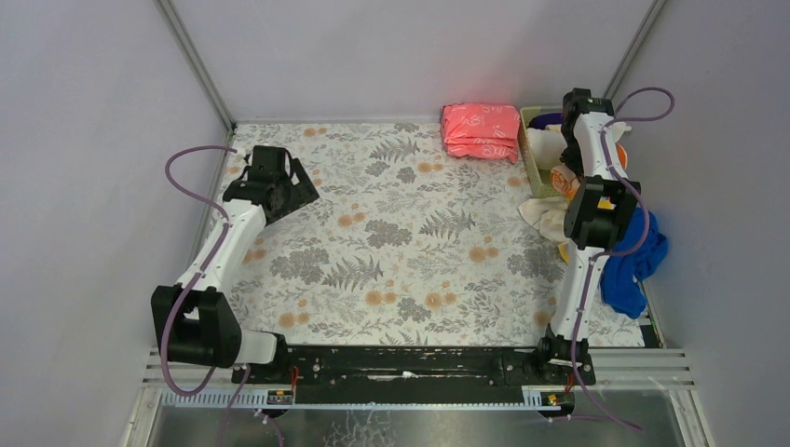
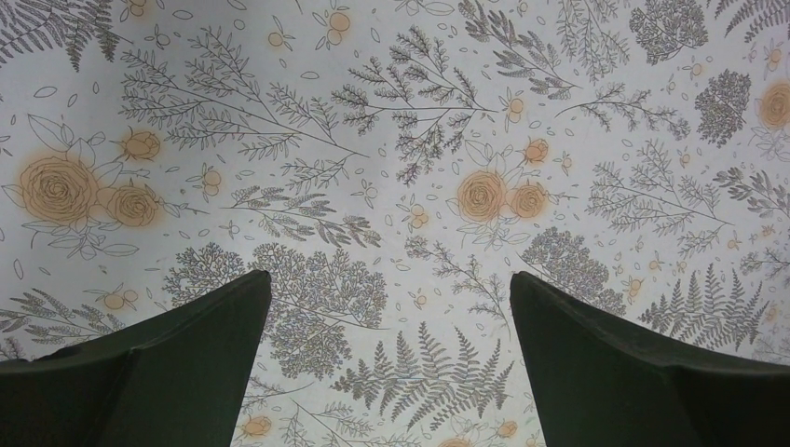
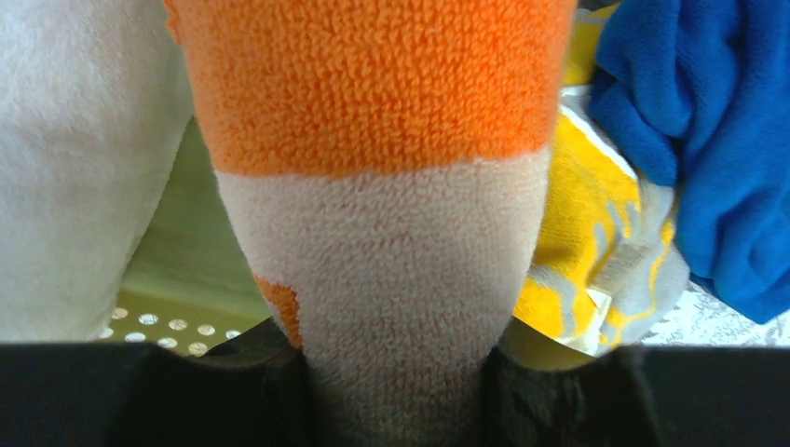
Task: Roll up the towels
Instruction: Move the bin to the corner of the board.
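An orange towel with a white band fills the right wrist view, and my right gripper is shut on its white part above the green basket. A royal blue towel hangs to its right, a yellow printed towel lies between them, and a cream-white towel is on the left. From above, the blue towel and a cream-white towel spill out by the basket. My left gripper stands open over the bare floral cloth, far left.
A folded pink stack with white pattern lies at the back, left of the basket. Grey walls close in the table on three sides. The right arm's elbow stands over the towel pile.
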Robot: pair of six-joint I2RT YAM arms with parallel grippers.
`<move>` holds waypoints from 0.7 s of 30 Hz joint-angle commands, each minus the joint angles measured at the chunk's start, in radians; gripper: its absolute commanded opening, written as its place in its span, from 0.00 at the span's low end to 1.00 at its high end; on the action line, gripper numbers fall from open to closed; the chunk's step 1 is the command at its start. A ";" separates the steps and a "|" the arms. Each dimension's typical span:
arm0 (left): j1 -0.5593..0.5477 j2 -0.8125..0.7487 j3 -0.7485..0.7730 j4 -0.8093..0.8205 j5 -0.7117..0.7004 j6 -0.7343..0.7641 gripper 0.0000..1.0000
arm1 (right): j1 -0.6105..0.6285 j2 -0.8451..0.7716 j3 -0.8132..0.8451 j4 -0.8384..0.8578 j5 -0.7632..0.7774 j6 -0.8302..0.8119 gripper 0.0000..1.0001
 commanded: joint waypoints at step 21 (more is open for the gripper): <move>0.001 0.063 -0.005 0.001 0.012 0.021 1.00 | -0.042 -0.059 -0.070 0.320 -0.106 0.072 0.00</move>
